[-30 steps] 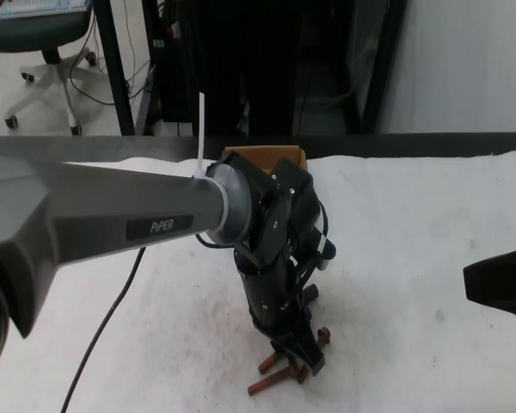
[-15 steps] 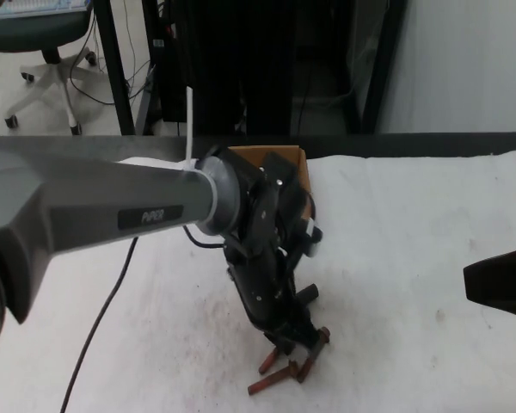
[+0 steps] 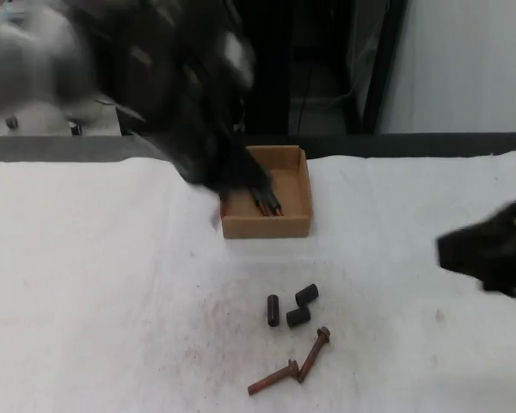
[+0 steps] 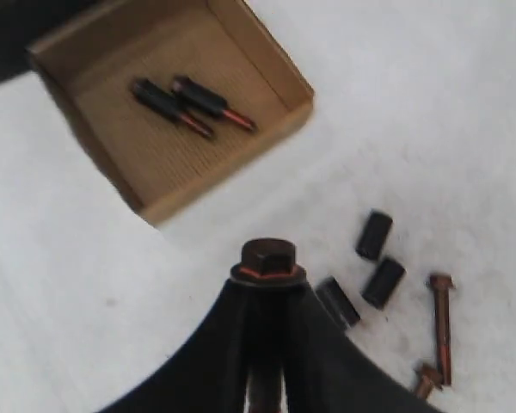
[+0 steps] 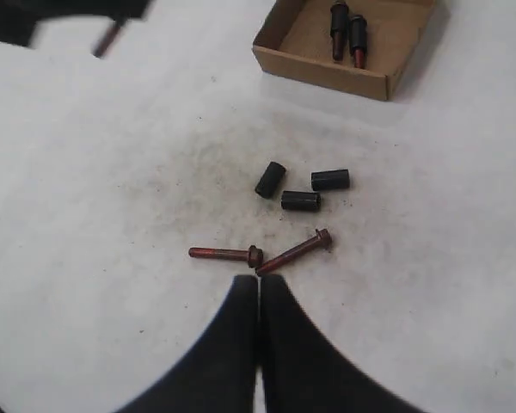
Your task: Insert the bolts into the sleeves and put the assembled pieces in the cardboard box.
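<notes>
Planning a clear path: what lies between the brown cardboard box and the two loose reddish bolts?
Three short black cylindrical sleeves lie on the white cloth between them; the right wrist view shows it plainly.

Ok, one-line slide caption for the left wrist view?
Left gripper shut on a bolt; two assembled pieces in the cardboard box; three sleeves and two bolts loose beside it.

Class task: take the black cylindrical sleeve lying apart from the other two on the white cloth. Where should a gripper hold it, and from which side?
Probably across its middle, from straight above, closing on the curved long sides. The black cylindrical sleeve lies on its side on the white cloth, with bare cloth along both flanks and the other two sleeves clear of it.
</notes>
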Controlling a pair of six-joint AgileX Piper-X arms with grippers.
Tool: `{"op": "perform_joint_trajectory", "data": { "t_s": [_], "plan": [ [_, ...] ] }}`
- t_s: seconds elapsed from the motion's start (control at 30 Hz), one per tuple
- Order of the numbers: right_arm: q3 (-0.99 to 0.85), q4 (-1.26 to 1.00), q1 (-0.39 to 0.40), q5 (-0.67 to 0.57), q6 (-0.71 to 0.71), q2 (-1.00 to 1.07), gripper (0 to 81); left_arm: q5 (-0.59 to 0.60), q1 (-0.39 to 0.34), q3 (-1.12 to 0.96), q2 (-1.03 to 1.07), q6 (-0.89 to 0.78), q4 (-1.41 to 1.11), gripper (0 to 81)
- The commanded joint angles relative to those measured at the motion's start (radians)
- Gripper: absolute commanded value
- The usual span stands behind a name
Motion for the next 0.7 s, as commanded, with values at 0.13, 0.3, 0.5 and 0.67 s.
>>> {"op": "perform_joint_trajectory", "data": {
  "t_s": [0.13, 0.3, 0.5, 0.67],
  "plan": [
    [-0.024, -0.115, 0.005, -0.058, 0.012, 0.323, 0.4, -0.023, 0.091, 0.167, -0.368, -0.064, -0.101, 0.3],
    [-0.134, -0.115, 0.074, -0.066, -0.105, 0.563, 0.4, -0.021, 0.111, 0.294, -0.559, -0.062, -0.152, 0.3],
    [-0.328, -0.113, 0.152, 0.0, -0.197, 0.763, 0.3, -0.015, 0.111, 0.397, -0.655, -0.022, -0.172, 0.3],
    [-0.48, -0.113, 0.18, 0.031, -0.022, 0.881, 0.3, -0.015, 0.111, 0.428, -0.657, -0.026, -0.172, 0.3]
  ]
}}
